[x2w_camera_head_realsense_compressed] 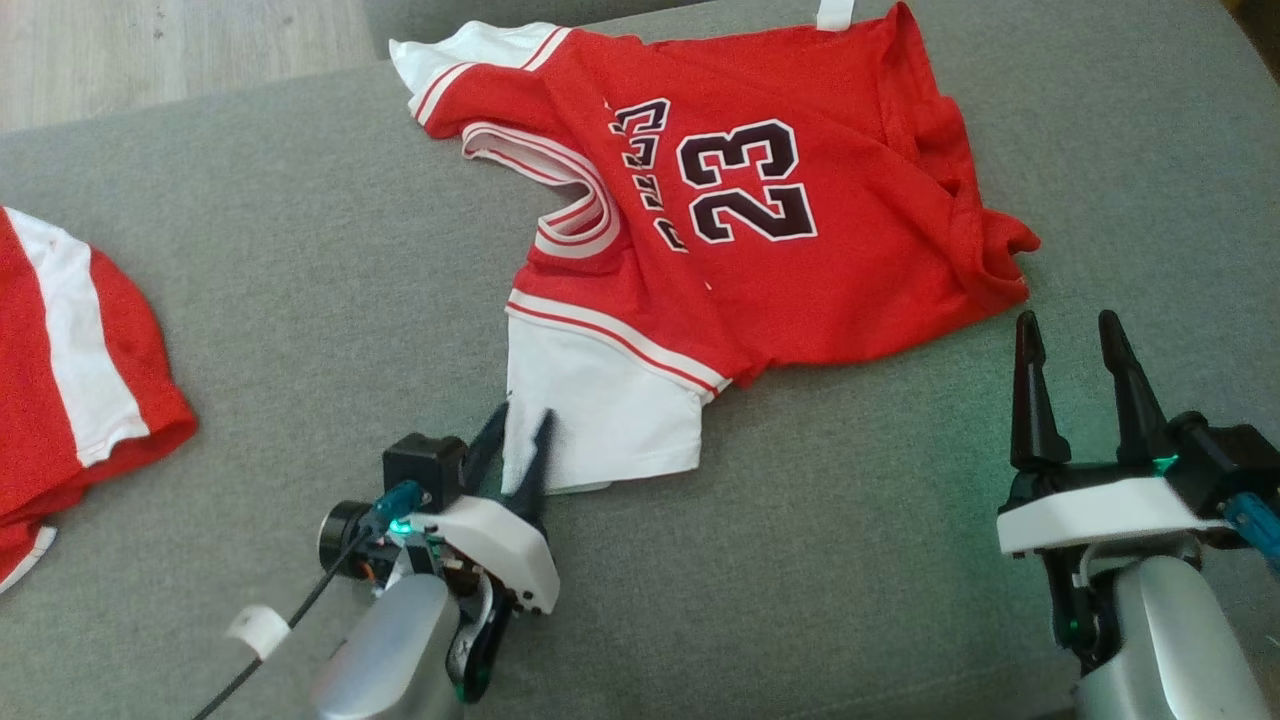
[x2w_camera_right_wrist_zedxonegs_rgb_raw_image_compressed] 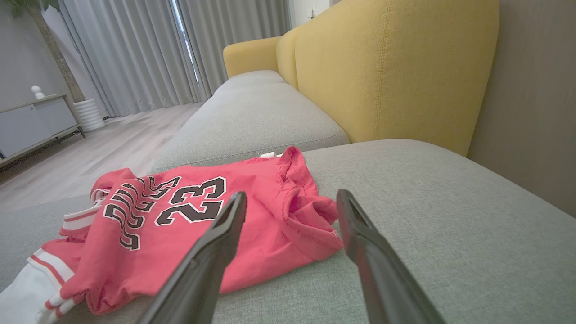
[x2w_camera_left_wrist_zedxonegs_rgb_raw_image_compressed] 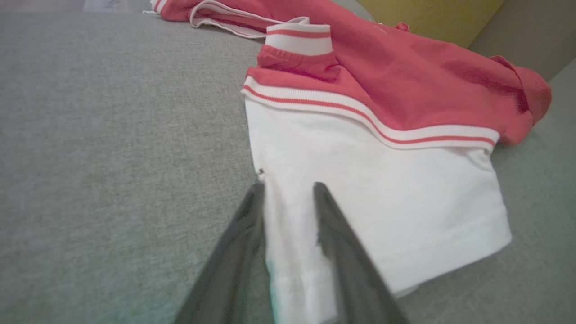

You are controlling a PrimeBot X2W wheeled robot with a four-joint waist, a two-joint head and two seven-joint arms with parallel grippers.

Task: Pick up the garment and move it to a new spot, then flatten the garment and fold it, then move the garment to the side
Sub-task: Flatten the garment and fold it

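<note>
**Q:** What is supplied by one view and not by another?

**A:** Entry 1. From the right wrist view: a yellow backrest (x2w_camera_right_wrist_zedxonegs_rgb_raw_image_compressed: pixel 382 67) behind the jersey (x2w_camera_right_wrist_zedxonegs_rgb_raw_image_compressed: pixel 274 216), with grey curtains (x2w_camera_right_wrist_zedxonegs_rgb_raw_image_compressed: pixel 135 49) far beyond the jersey.
Entry 2. From the head view: a second garment (x2w_camera_head_realsense_compressed: pixel 60 330), red and white, well to the left of the jersey.
Entry 3. From the left wrist view: the jersey's near sleeve (x2w_camera_left_wrist_zedxonegs_rgb_raw_image_compressed: pixel 382 198) at close range.

**Q:** How is the jersey listed?

**A:** Red, with a black "23" edged in white. Red-and-white striped trim is noted at neck and armholes, and the sleeves are white. It is laid out on the grey cushion (x2w_camera_head_realsense_compressed: pixel 300 250), neck to the left and hem to the right. The hem is bunched and creased.

**Q:** And the tools?

**A:** The left gripper (x2w_camera_head_realsense_compressed: pixel 524 415) is set at the jersey's near sleeve. Its fingers are parted, with the sleeve's left edge lying between them and not pinched. The right gripper (x2w_camera_head_realsense_compressed: pixel 1068 320) is held spread wide and empty, just on the near side of the jersey's hem.

**Q:** What is cut off or unclear?

**A:** The lettering beside the number is creased and cannot be read in full. The second garment is cut by the frame. The left fingers are blurred in the wrist view, so contact with the cloth cannot be told.
</note>
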